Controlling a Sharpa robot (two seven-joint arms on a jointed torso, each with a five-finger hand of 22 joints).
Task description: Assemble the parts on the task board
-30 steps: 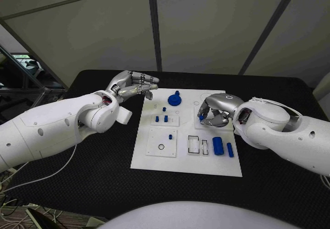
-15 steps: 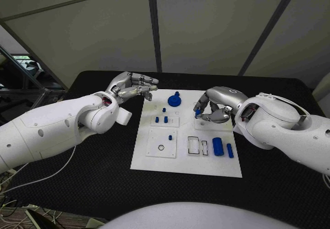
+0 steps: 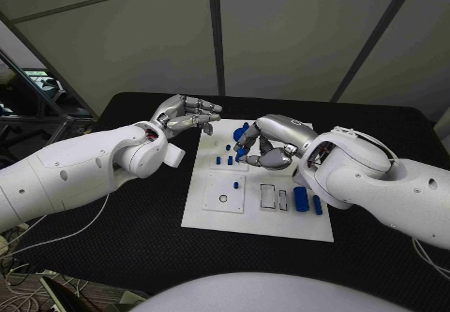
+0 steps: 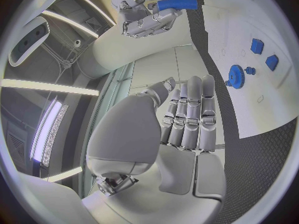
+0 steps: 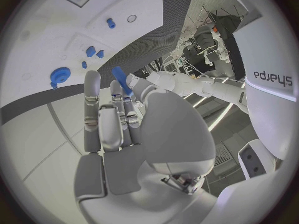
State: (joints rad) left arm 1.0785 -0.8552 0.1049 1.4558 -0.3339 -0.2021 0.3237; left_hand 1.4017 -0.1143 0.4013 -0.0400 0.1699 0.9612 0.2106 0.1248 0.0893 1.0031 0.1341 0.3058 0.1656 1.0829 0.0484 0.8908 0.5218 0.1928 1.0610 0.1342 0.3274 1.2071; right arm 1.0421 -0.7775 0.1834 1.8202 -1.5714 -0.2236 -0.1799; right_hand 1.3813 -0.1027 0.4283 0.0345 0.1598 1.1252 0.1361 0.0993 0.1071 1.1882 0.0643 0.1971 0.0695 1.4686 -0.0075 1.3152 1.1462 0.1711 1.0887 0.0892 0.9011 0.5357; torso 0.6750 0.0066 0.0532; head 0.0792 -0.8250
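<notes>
— Right hand (image 3: 267,144): what is it doing?

— It hangs over the far part of the task board (image 3: 211,221), its fingers pinching a small blue peg (image 5: 121,79). The left wrist view shows that peg lying crosswise in its fingertips.

— And the left hand (image 3: 188,114)?

— It is raised just off the board's far left corner, fingers lightly curled and a little apart, holding nothing.

— Where are the other parts?

— A blue gear (image 3: 240,133) sits on the board right beside the right hand, between the two hands. Two short blue pegs (image 3: 225,160) stand just left of that hand, and one more small peg (image 3: 235,184) nearer the robot. A blue cylinder (image 3: 300,198) and a slim blue bar (image 3: 316,205) lie side by side under the right forearm, next to two rectangular slots (image 3: 272,196).

— What is underneath it all?

— A black textured tabletop (image 3: 112,240), with the white board in its middle. Behind it stand pale wall panels (image 3: 140,45) split by dark seams.

— Any writing?

— The word "sharpa" (image 5: 273,76) on the white right arm, seen upside down in the right wrist view.
</notes>
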